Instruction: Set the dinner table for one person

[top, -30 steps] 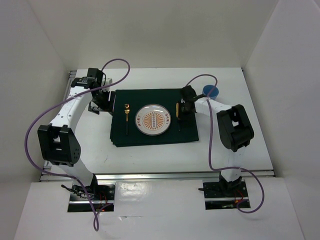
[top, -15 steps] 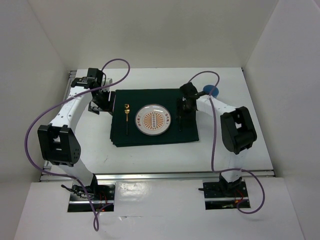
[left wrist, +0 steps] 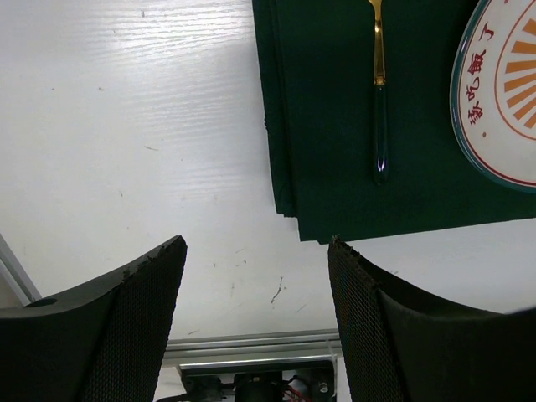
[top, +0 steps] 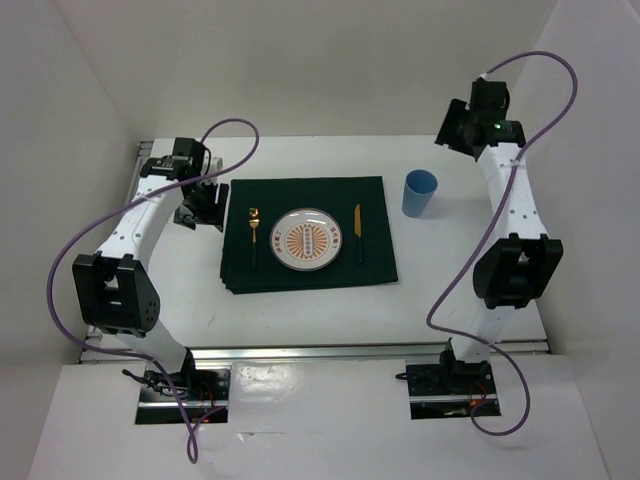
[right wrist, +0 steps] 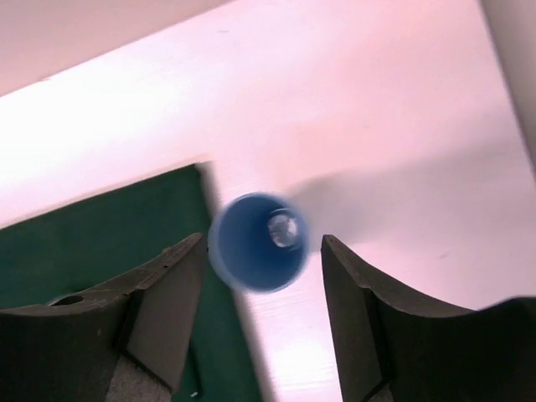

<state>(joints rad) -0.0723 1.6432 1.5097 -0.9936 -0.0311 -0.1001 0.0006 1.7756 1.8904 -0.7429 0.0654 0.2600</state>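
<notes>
Now, right gripper (right wrist: 262, 239) hangs spread wide above the upright blue cup (top: 419, 193) (a bright glint on its floor), left gripper (left wrist: 257, 243) gapes too beside the green mat (top: 305, 275) bearing the orange-patterned plate (top: 306, 240), all on the white dinner table (top: 470, 270).

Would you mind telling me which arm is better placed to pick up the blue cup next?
The right, probably: the blue cup stands right of the mat, and the right end effector hovers open above it. The left end effector sits beyond the mat's opposite side.
</notes>
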